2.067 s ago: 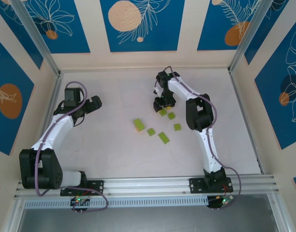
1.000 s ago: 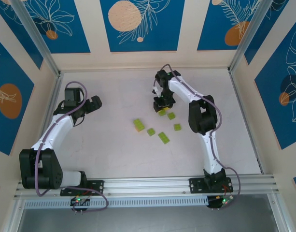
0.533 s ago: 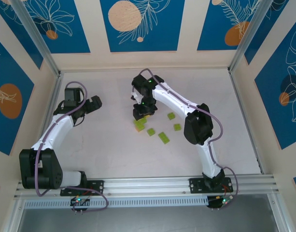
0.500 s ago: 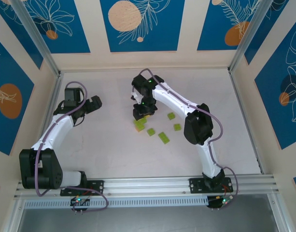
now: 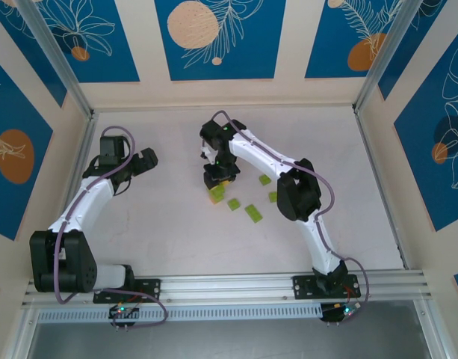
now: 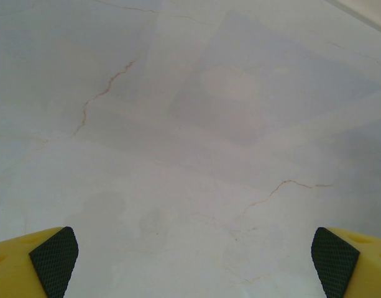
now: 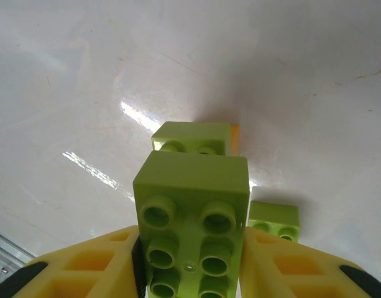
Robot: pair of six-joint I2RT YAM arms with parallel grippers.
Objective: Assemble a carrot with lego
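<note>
While the right gripper [image 7: 190, 264] clamps it, the lime-green brick [image 7: 191, 211] juts lengthwise outward.

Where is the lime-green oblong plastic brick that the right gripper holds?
In the right wrist view, the lime-green oblong plastic brick is clamped in the right gripper, close by the green-on-orange stack; the top view puts them near the middle of the table.

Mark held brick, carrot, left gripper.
held brick [image 7: 189, 239]: right wrist view, studded face.
carrot [image 7: 191, 138]: right wrist view, its green brick.
left gripper [image 6: 193, 262]: left wrist view, midway between fingers.
</note>
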